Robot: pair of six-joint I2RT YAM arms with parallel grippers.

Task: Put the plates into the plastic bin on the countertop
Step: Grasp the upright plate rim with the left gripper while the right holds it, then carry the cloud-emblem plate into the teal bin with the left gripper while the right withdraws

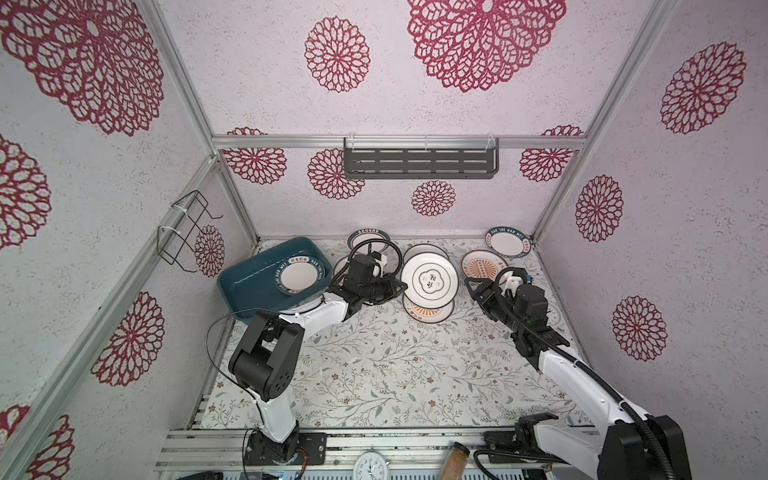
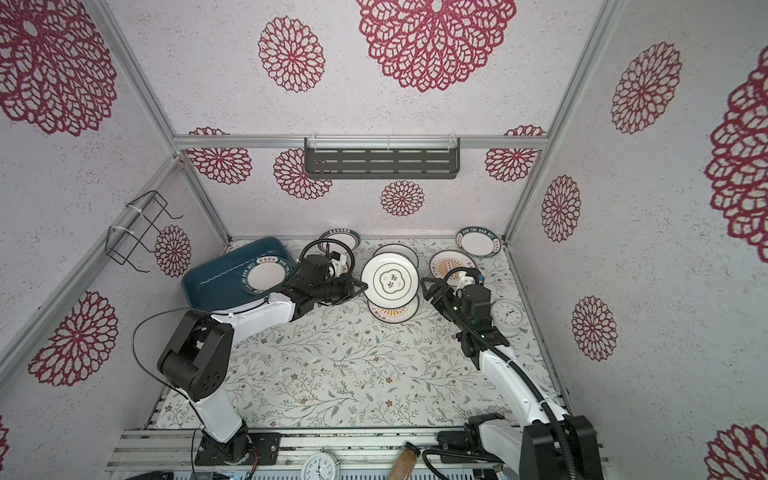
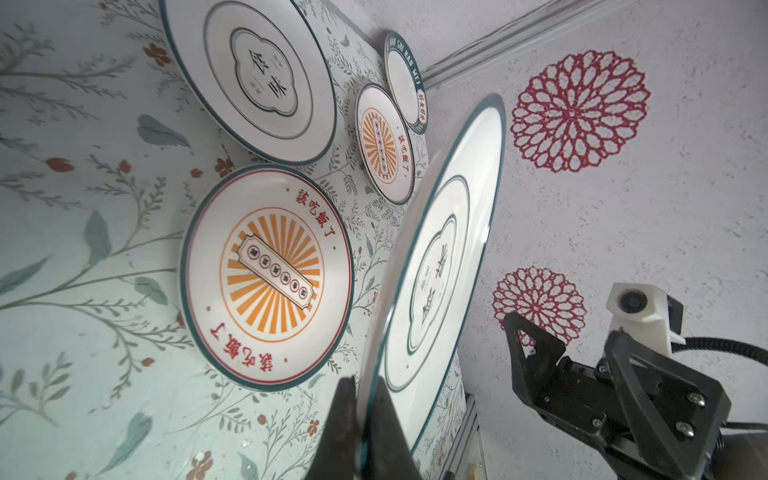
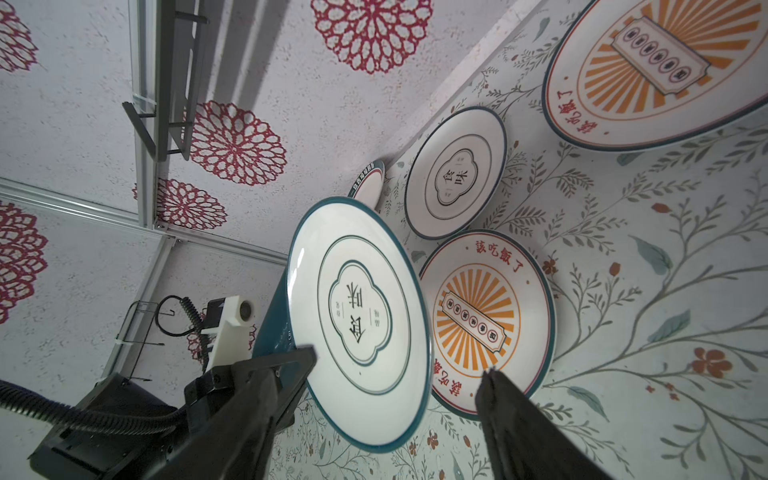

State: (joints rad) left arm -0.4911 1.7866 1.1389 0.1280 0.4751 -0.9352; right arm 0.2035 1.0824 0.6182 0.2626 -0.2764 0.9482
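Clamping rim of tilted plate [image 1: 429, 281], left fingers [image 3: 343, 419]; right fingers [image 4: 519, 428] spread nearby.

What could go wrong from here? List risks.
The left gripper pinches the emblem plate by its rim only; it could slip onto the sunburst plate below. The open right gripper sits beside it; a swing might clip it. The lettered plate occupies one end of the plastic bin, risking a clash.

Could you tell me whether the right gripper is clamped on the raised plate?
No: in the left wrist view the right gripper stands open beside the raised plate, whose rim the left gripper pinches.
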